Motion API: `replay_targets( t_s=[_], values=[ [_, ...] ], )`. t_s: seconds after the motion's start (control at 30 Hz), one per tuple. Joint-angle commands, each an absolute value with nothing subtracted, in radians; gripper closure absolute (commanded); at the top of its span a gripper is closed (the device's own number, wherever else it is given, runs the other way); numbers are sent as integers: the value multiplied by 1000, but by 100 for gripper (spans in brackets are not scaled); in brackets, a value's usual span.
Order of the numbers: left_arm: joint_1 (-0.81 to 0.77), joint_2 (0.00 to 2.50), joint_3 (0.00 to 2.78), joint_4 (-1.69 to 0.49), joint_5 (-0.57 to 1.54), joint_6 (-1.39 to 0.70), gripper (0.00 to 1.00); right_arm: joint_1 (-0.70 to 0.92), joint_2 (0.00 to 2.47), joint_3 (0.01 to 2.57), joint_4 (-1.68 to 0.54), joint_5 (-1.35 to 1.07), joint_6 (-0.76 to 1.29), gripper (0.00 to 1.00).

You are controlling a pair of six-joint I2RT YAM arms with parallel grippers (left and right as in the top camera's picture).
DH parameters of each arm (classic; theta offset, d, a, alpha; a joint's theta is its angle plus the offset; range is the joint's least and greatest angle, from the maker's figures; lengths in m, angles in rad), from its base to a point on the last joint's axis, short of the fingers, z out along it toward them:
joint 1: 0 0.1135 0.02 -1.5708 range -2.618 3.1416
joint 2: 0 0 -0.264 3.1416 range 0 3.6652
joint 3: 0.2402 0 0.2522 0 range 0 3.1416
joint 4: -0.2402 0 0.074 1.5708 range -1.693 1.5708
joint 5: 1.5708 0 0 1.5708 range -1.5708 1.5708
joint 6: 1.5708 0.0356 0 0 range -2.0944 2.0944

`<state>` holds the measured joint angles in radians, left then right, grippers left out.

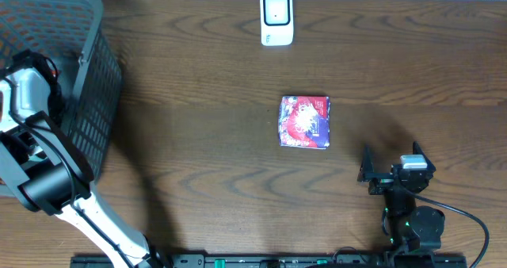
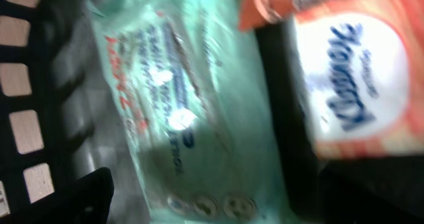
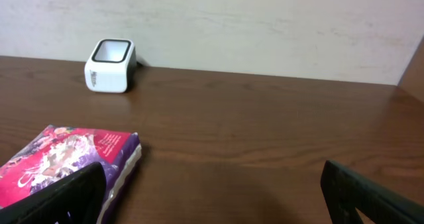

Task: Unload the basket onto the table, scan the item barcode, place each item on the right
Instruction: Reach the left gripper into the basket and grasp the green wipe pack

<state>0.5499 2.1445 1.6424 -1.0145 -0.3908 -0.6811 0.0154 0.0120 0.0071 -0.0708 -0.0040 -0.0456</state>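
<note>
Pink packet flat mid-surface, scanner far | right tool near-right, wide open, empty | left tool open, empty, over basket | judged: grip packet edges, leave barcode uncovered, face it to scanner.

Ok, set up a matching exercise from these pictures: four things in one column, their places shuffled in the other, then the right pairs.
Things
1. scanner
2. pink packet
3. basket
4. tissue pack

Places
A. flat near the middle of the table
B. inside the basket, beside a green pack
C. at the far edge of the table
D. at the left end of the table

Pairs: 1-C, 2-A, 3-D, 4-B
</note>
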Motion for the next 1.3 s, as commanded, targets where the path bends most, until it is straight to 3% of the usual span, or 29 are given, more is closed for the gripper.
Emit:
replay_targets(
  t_s=[0.0, 0.03, 0.23, 0.6, 0.83, 0.97, 1.27],
  values=[
    [580, 2199, 1633, -1024, -404, -693, 18, 8, 7, 6, -75, -6, -57, 1],
    [586, 2199, 1633, -1028, -400, -693, 37, 8, 7, 6, -75, -6, -57, 1],
    [609, 2199, 1633, -1063, -324, -682, 93, 8, 7, 6, -75, -6, -57, 1],
    [610, 2035, 1687, -1144, -230, -546, 93, 8, 7, 6, -75, -6, -57, 1],
    [609, 1708, 1689, -1015, 130, -562, 93, 8, 7, 6, -75, -6, -57, 1],
    [594, 1545, 1689, -986, 338, -691, 93, 8, 7, 6, -75, -6, -57, 1],
    [345, 1387, 1685, -1043, 408, -664, 93, 8, 7, 6, -75, -6, -57, 1]
  ],
)
